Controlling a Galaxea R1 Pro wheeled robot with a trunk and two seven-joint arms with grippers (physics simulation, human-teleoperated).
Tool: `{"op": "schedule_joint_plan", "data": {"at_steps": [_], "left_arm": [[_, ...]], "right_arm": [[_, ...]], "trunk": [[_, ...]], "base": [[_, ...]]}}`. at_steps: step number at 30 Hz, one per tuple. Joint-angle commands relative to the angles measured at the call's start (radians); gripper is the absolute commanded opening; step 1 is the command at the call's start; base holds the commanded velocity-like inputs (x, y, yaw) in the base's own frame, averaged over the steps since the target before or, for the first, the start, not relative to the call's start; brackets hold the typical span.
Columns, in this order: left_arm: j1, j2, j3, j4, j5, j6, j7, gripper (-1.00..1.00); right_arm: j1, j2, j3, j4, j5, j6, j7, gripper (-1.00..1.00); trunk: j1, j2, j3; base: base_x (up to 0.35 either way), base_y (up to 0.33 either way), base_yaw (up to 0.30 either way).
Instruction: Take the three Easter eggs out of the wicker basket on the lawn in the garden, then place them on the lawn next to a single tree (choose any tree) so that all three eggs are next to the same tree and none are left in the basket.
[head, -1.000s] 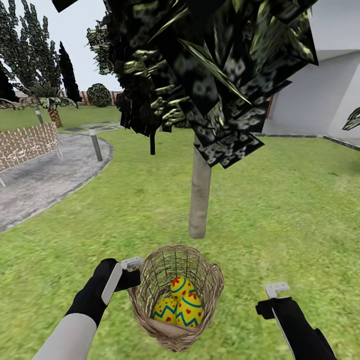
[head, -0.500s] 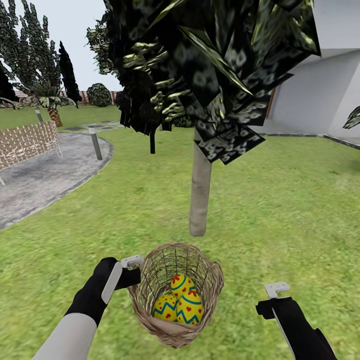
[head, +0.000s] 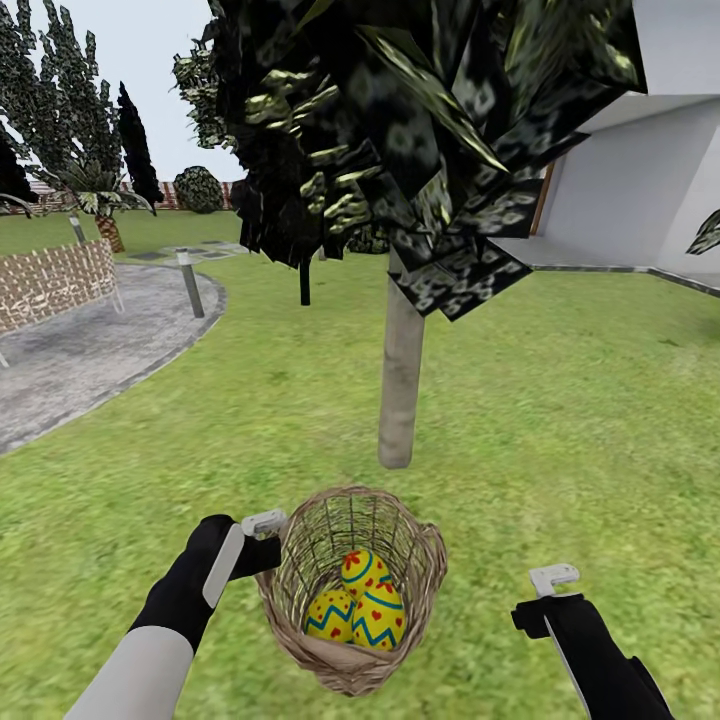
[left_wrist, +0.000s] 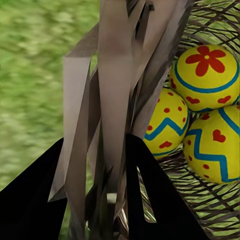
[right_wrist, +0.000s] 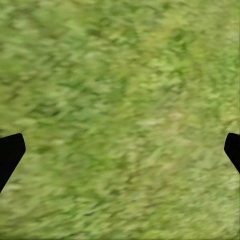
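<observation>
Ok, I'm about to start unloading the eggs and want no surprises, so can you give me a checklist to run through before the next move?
1. Left tool shut on the brown wicker basket rim: ok, wicker strands sit between its fingers in the left wrist view.
2. All three yellow eggs with blue zigzags in the basket: ok.
3. Right tool open and empty, over the green lawn: ok.
4. Tree with the smooth grey-beige trunk just beyond the basket: ok.
5. Basket resting on the grass or lifted: lifted.

Green lawn (head: 560, 420) under tree trunk (head: 400, 390) and wicker basket (head: 350, 590).
</observation>
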Motion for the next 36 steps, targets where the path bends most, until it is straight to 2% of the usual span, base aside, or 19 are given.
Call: {"op": "schedule_joint_plan", "data": {"at_steps": [1, 7, 36], "left_arm": [[-0.001, -0.001, 0.003, -0.001, 0.025, 0.002, 0.009, -1.00], [-0.001, 0.001, 0.004, 0.004, 0.025, 0.004, 0.009, -1.00], [-0.001, 0.003, 0.007, 0.000, 0.025, 0.007, 0.009, -1.00]], "right_arm": [[0.000, 0.000, -0.002, -0.002, 0.010, 0.004, 0.010, 1.00], [0.000, 0.002, -0.001, -0.007, 0.010, 0.004, 0.011, 1.00], [0.000, 0.001, -0.002, -0.004, 0.010, 0.004, 0.010, 1.00]], "trunk": [[0.000, 0.000, -0.001], [0.000, 0.000, -0.001], [0.000, 0.000, -0.001]], "base": [[0.000, 0.000, 0.000], [0.083, 0.000, 0.000], [0.321, 0.000, 0.000]]}}
